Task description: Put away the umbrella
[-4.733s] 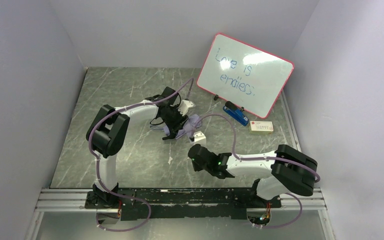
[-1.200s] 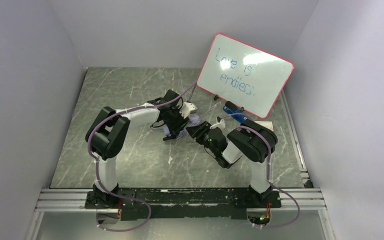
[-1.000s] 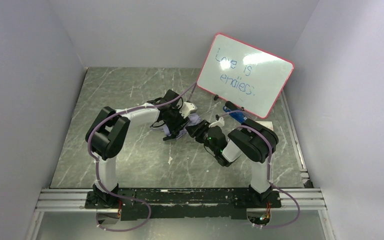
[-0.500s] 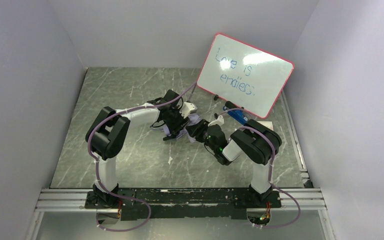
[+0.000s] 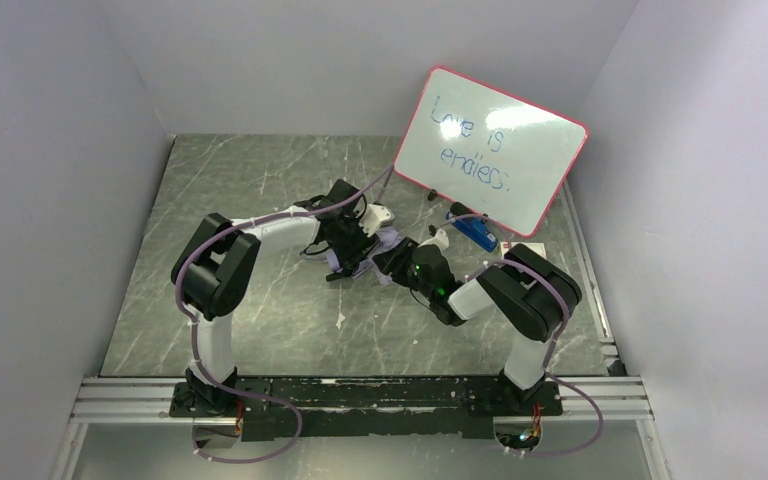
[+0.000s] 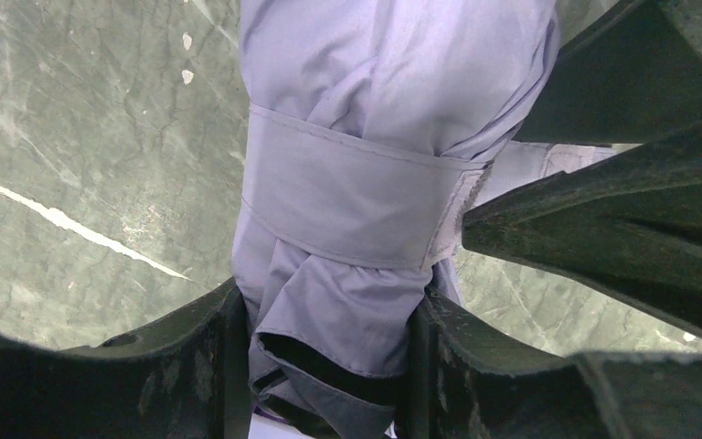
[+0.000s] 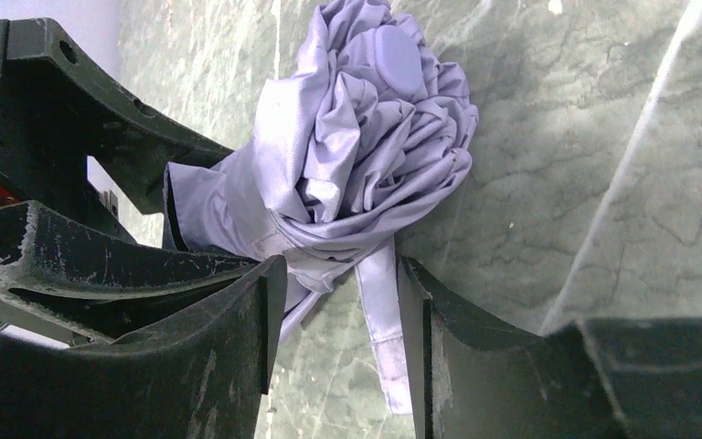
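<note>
The lavender umbrella (image 6: 356, 110) lies folded on the marble table (image 5: 260, 200), with a strap band (image 6: 347, 197) wrapped round its bunched fabric. My left gripper (image 6: 327, 306) is shut on the umbrella, one finger pressed against each side of the fabric below the band. The right gripper (image 7: 340, 334) is open right beside the bundle (image 7: 366, 137). The loose strap tail (image 7: 384, 329) hangs between its fingers, close to the right finger (image 7: 420, 320). From above, both grippers (image 5: 352, 252) (image 5: 390, 265) meet at the umbrella (image 5: 387, 240) mid-table. Its handle and shaft are hidden.
A pink-framed whiteboard (image 5: 490, 150) leans at the back right. A blue eraser (image 5: 472, 232) lies at its foot, and a small white box (image 5: 508, 247) is partly behind the right arm. Grey walls enclose the table on three sides.
My right gripper has moved forward up to the umbrella while its elbow swung in to the left. The left arm has held still with the umbrella in its grip.
</note>
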